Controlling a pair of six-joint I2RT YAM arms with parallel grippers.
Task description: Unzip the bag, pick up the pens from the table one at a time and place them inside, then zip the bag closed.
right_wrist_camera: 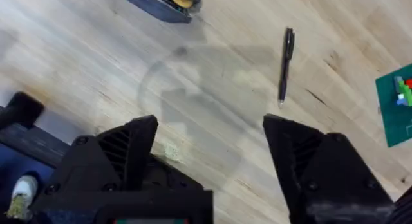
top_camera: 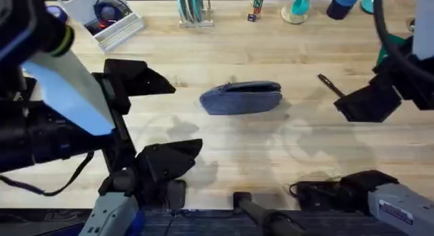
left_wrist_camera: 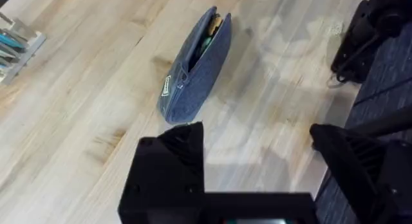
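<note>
The grey-blue bag (top_camera: 241,97) lies mid-table, its zipper gaping at one end where green and yellowish contents show (left_wrist_camera: 196,66). Its open end also appears in the right wrist view (right_wrist_camera: 161,2). One dark pen (top_camera: 330,85) lies on the light-wood table (top_camera: 271,148) to the right of the bag, and shows slim with a shiny clip (right_wrist_camera: 286,66). My left gripper (top_camera: 184,117) hovers open left of the bag, nothing between its fingers (left_wrist_camera: 170,169). My right gripper (top_camera: 369,102) hangs open just right of the pen, its fingers (right_wrist_camera: 309,153) wide apart and empty.
A white tray (top_camera: 102,19) with small items stands at the back left. A rack (top_camera: 193,9), small blocks (top_camera: 256,7) and teal objects (top_camera: 298,9) line the far edge. A green mat (right_wrist_camera: 396,108) lies at the right. Black equipment (top_camera: 325,190) sits at the near edge.
</note>
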